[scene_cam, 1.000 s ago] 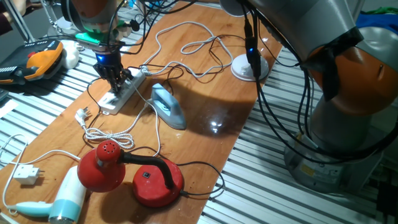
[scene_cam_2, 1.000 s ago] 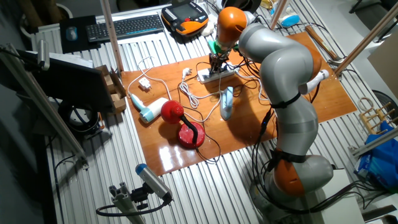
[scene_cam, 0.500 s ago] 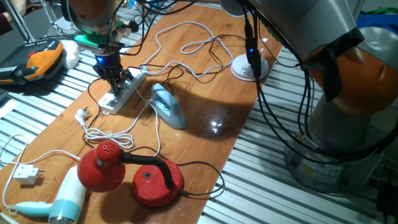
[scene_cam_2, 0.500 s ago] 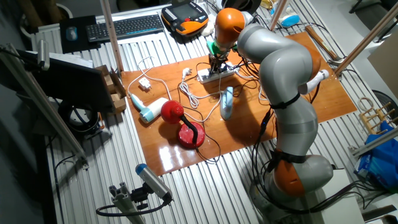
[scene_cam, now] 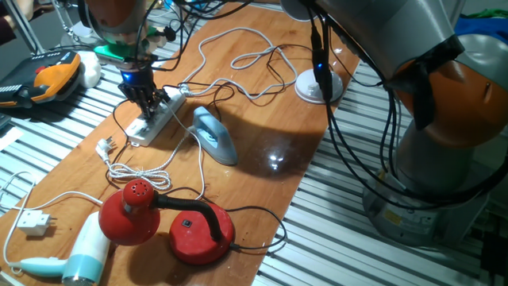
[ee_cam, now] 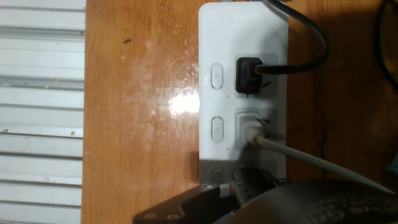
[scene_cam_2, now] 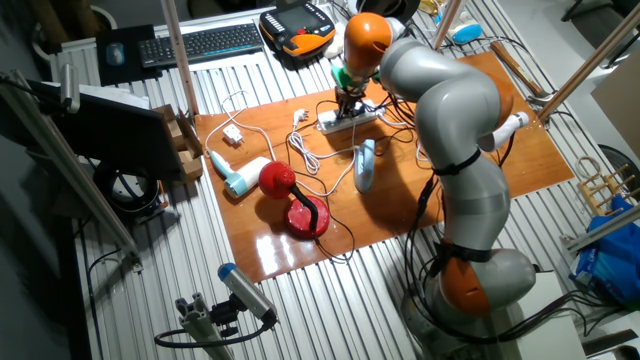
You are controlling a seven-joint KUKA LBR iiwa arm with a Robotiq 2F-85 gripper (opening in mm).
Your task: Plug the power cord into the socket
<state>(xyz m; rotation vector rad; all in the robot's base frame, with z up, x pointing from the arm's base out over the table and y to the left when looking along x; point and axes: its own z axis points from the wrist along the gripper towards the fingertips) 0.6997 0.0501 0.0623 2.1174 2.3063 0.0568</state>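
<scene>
— Gripper [scene_cam: 147, 102] state? Fingers blurred in the hand view; nearly shut.
— Beyond it, small black plug [ee_cam: 249, 75] sits in the long white power strip [ee_cam: 242, 37]. A snagged thin black cord [ee_cam: 311, 43] could unseat it.

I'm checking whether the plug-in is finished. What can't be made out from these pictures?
- What the tool is closed on: fixed views too small; hand view shows only dark housing.
- Power strip: lower end hidden by that housing, upper end cut off.
- Black plug: seating depth unclear.
</scene>
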